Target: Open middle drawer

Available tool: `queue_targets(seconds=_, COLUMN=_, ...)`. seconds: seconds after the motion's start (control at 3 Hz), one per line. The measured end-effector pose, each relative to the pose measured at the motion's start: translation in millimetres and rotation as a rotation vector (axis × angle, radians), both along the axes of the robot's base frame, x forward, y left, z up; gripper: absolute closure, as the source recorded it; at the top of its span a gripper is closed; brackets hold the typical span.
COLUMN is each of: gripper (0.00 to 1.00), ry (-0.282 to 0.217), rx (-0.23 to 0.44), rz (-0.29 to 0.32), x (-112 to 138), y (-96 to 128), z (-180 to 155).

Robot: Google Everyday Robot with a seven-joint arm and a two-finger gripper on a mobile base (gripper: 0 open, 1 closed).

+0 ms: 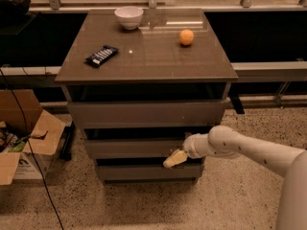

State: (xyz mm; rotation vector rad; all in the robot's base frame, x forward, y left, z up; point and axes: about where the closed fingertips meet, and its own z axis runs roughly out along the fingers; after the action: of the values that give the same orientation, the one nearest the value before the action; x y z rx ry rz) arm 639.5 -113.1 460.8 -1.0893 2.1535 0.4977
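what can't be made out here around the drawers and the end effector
Camera view: the end effector is at the lower right corner of the middle drawer; it is open, with no hold on it.
Camera view: what is inside the middle drawer, hidden by its front and the dark gap above.
Camera view: the cardboard box, cut off by the left edge.
Camera view: the snack bar label, too small to read.
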Motion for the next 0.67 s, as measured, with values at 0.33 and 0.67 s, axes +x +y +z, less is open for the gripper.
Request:
queue_targets(seconds=0.33, gripper=0.0, ry=0.008, rx=0.006, rz=0.019, x=23.1, y=4.0, z=-13.2)
queue_targets(seconds=0.67, gripper=0.19, ry=0.033, rx=0.005, rz=0.062, x=35.0, y=11.0, z=-20.4)
